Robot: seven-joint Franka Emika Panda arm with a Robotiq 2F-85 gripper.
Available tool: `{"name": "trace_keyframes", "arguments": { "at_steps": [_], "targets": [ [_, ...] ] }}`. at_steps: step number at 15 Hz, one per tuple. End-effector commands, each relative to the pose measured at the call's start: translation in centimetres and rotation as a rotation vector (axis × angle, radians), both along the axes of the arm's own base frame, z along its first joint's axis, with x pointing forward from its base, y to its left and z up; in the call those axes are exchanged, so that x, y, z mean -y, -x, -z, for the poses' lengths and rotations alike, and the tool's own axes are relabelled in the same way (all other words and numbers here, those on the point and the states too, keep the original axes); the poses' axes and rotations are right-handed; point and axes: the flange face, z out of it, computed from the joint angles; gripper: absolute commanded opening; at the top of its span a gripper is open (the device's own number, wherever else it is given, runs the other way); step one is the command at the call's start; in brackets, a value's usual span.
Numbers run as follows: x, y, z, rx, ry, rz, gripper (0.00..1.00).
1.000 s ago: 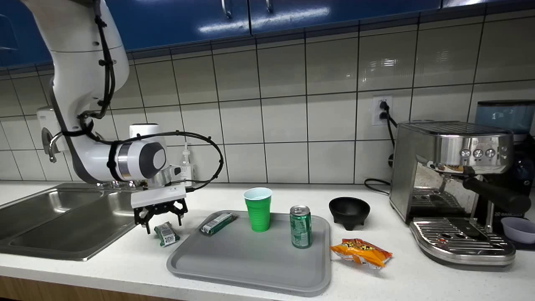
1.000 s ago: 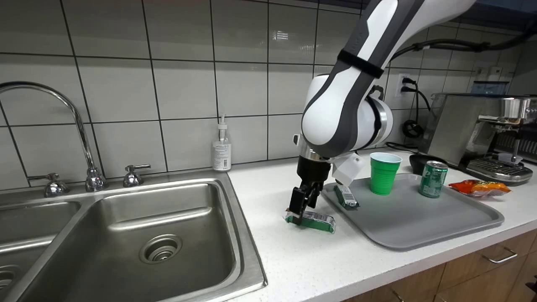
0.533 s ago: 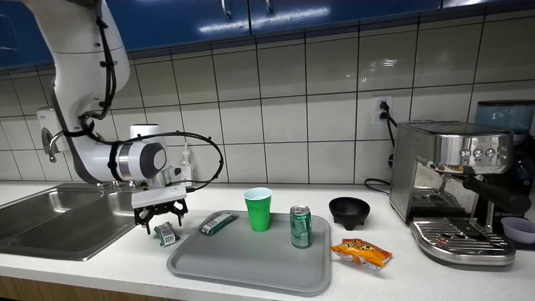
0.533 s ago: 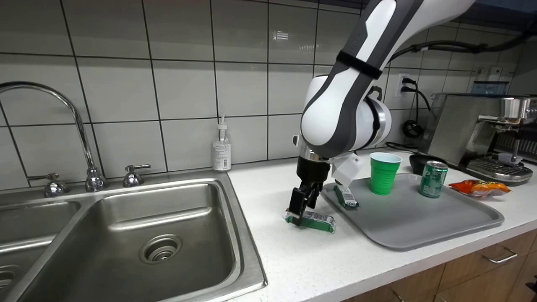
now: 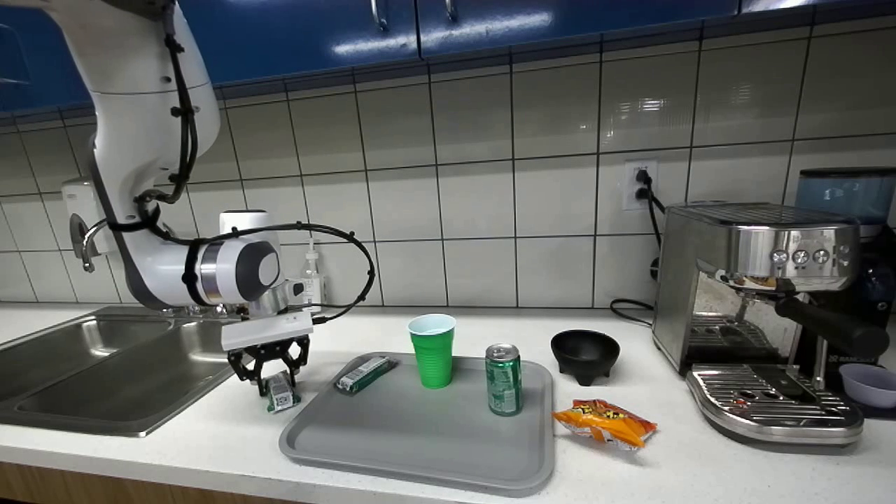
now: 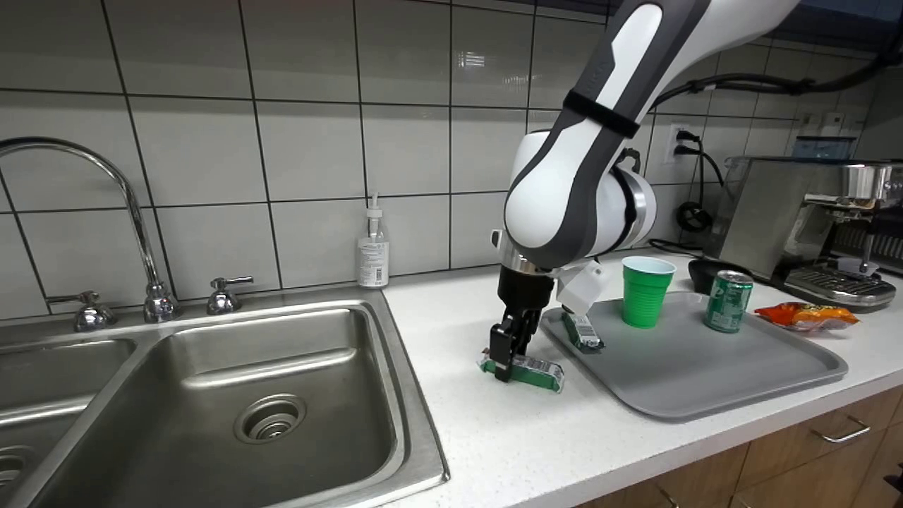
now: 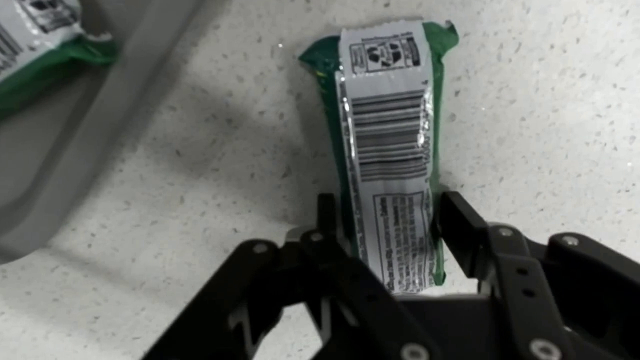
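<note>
On the tray [image 5: 420, 448], cup [image 5: 434, 358], can [image 5: 504, 381], bar [image 5: 365, 374]; hand [image 7: 385, 215] astride second bar [image 7: 390, 135], grip unclear.

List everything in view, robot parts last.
Tiled wall: 1, pale, back
Cabinet doors: at least 3, blue, overhead
Outlet: 1, white, on wall
Counter: 1, white, below wall
Sink: 1, steel, in counter
Faucet: 1, chrome, behind sink
Pump bottle: 1, clear, sink's back corner
Tray: 1, grey, on counter
Wrapped bar on tray: 1, green and white, near rim
Wrapped bar off tray: 1, green and white, on counter
Cup: 1, green, on tray
Can: 1, green, on tray
Footed bowl: 1, black, beside tray
Snack bag: 1, orange, beside tray
Coffee machine: 1, silver, on counter
Small bowl: 1, lilac, by coffee machine
Arm: 1, white, over counter
Gripper: 1, black, straddling wrapped bar off tray; grip unclear
</note>
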Motion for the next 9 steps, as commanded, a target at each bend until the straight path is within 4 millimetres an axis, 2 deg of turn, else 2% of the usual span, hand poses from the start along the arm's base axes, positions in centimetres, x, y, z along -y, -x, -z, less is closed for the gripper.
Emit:
{"name": "trace_keyframes", "arguments": {
  "at_steps": [1,2,3,9],
  "targets": [
    [0.1,-0.7,-0.4,-0.006,0.005,-0.027,0.25],
    [0.1,-0.8,-0.4,-0.005,0.005,-0.027,0.19],
    [0.1,-0.8,-0.5,-0.004,0.004,-0.026,0.16],
    [-0.1,-1.1,-2.0,0.03,-0.01,0.007,0.16]
  ]
}}
